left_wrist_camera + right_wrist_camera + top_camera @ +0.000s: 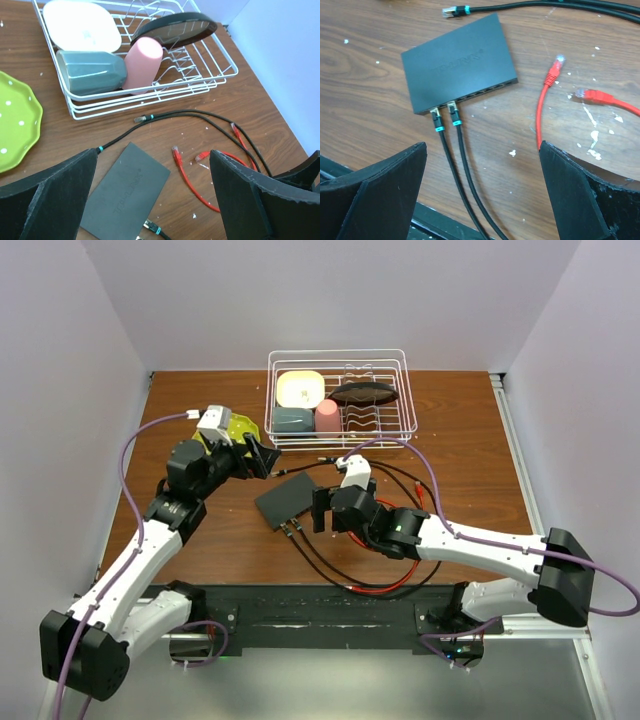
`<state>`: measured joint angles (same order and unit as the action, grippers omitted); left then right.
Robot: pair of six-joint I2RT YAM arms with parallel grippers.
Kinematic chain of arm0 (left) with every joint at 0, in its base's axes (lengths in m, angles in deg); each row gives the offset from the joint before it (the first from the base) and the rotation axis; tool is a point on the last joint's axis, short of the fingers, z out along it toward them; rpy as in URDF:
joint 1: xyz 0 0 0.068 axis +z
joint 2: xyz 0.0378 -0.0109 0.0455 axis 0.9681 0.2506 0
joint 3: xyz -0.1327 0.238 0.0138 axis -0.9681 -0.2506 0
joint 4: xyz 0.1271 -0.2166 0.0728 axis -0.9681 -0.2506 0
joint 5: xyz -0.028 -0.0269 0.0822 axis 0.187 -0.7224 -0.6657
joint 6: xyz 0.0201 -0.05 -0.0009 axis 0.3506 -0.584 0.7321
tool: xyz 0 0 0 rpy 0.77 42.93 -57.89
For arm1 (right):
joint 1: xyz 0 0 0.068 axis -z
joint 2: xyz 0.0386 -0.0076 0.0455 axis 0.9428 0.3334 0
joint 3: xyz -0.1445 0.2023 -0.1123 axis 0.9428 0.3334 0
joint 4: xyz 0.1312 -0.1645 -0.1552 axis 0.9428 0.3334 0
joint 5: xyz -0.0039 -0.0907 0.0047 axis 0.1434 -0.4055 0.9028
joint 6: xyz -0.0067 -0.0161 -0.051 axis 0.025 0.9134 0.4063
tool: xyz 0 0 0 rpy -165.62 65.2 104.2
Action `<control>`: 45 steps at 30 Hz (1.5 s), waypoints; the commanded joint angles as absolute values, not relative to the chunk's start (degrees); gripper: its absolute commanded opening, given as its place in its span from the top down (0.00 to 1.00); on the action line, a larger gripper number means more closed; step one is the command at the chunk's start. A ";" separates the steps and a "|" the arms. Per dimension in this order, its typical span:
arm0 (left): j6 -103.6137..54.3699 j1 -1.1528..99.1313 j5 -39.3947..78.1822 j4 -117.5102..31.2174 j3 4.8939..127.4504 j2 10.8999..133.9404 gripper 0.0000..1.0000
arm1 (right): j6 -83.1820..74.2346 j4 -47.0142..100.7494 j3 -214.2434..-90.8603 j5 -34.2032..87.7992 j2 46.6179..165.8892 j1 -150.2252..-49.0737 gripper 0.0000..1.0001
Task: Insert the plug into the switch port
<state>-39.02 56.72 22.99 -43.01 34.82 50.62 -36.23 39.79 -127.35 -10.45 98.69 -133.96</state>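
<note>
The switch [287, 500], a flat matte-black box, lies on the wooden table; it also shows in the left wrist view [125, 192] and the right wrist view [457, 67]. Two black cables [445, 117] are plugged into its port edge. A loose black plug [451, 10] lies just beyond it, also in the left wrist view [140, 119]. Loose red plugs [555, 67] lie to its right. My left gripper [262, 455] is open and empty above the switch's far side [152, 165]. My right gripper [320, 510] is open and empty beside the port edge [482, 150].
A white wire rack [340, 352] at the back holds a dark oval dish [363, 393], a pink cup [327, 416], a grey-blue bowl [292, 420] and a pale dish [299, 388]. A green plate [238, 428] lies to its left. Red and black cables [400, 580] loop near the front.
</note>
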 commanded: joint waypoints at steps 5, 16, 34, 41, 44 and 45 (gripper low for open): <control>-38.44 56.94 23.44 -45.16 39.27 52.12 0.01 | -36.86 41.56 -130.08 -14.68 99.43 -134.07 0.02; -37.92 56.94 24.14 -46.66 38.83 52.74 0.01 | -37.99 45.43 -134.48 -19.16 105.94 -133.11 0.05; -34.49 56.94 22.12 -49.46 39.88 53.96 0.03 | -34.22 39.90 -142.83 -10.90 126.15 -120.89 0.36; -33.35 56.94 22.03 -50.26 40.32 55.46 0.03 | -35.19 38.85 -144.07 -9.06 131.34 -118.60 0.51; -33.26 56.94 22.20 -49.91 40.15 55.55 0.03 | -35.63 39.28 -144.42 -9.14 133.01 -118.07 0.59; -33.17 57.03 22.21 -49.82 40.15 55.64 0.03 | -35.98 39.28 -144.33 -8.97 133.36 -117.90 0.61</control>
<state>-34.89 56.72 22.44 -50.70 37.73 55.45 -34.87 40.86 -141.97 -9.55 132.54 -118.66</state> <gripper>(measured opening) 0.975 0.428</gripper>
